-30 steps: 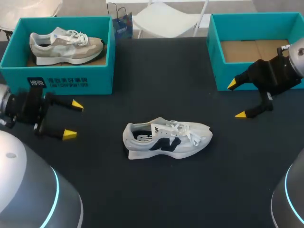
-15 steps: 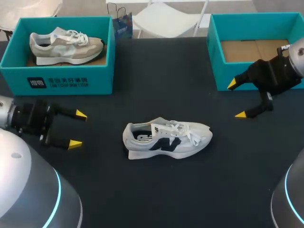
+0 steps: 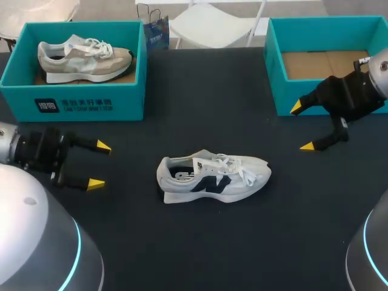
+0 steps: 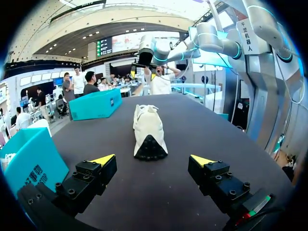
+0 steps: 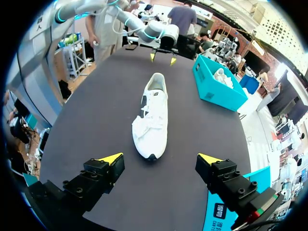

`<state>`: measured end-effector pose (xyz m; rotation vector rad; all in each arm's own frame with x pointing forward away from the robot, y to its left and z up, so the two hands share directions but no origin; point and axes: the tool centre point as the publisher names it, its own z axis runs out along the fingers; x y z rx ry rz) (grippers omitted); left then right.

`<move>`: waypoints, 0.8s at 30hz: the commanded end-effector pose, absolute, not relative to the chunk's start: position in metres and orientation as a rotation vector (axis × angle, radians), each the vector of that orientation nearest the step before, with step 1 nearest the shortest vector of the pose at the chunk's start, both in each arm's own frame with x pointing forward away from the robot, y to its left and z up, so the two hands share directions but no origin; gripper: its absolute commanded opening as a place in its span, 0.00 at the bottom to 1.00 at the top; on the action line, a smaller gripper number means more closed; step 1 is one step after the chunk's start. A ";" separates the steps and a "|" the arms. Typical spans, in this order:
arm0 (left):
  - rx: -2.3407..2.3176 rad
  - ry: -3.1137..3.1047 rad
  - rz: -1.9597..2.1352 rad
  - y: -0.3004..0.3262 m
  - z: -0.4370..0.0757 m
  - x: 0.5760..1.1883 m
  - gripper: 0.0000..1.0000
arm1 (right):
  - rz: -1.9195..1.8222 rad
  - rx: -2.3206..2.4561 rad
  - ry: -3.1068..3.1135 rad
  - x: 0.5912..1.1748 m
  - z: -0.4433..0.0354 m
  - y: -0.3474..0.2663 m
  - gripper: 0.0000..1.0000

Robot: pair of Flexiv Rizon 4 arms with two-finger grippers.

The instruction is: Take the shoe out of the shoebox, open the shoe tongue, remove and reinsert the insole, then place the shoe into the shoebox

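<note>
The left claw (image 3: pixel 99 164) hangs low over the dark table (image 3: pixel 200 242) with its two fingers spread wide and nothing between them. The right claw (image 3: pixel 302 127) is spread just as wide and also holds nothing.

The white shoe (image 3: pixel 212 177) stands on its sole on the table between the two claws, clear of both. Its long axis runs from one claw toward the other. The heel faces the left claw, straight ahead of its open fingers. The toe faces the right claw, ahead of it and a little off to one side.

The right claw looks slightly nearer the toe than the left claw is to the heel, though the difference is small. The laces and tongue sit toward the toe half, on the right claw's side. The shoe's mouth, where the insole lies, opens on the left claw's side.

Just behind the right claw is the empty teal box (image 3: pixel 271 73). Beside the left claw is a second teal box (image 3: pixel 73 103) holding a beige shoe (image 3: pixel 82 57).

With the shoe already out, the heel seems to be the next thing to grip.
</note>
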<state>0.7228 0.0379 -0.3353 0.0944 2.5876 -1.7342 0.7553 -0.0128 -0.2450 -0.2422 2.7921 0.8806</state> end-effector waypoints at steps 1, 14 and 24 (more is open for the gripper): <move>0.081 2.603 -1.709 0.037 -0.342 0.724 1.00 | 0.876 -0.242 2.794 0.756 -0.246 -0.012 1.00; 0.005 2.615 -1.693 0.001 -0.389 0.724 1.00 | 0.876 -0.242 2.794 0.756 -0.246 -0.012 1.00; -0.011 2.606 -1.738 -0.033 -0.402 0.724 1.00 | 0.876 -0.242 2.794 0.756 -0.246 -0.012 1.00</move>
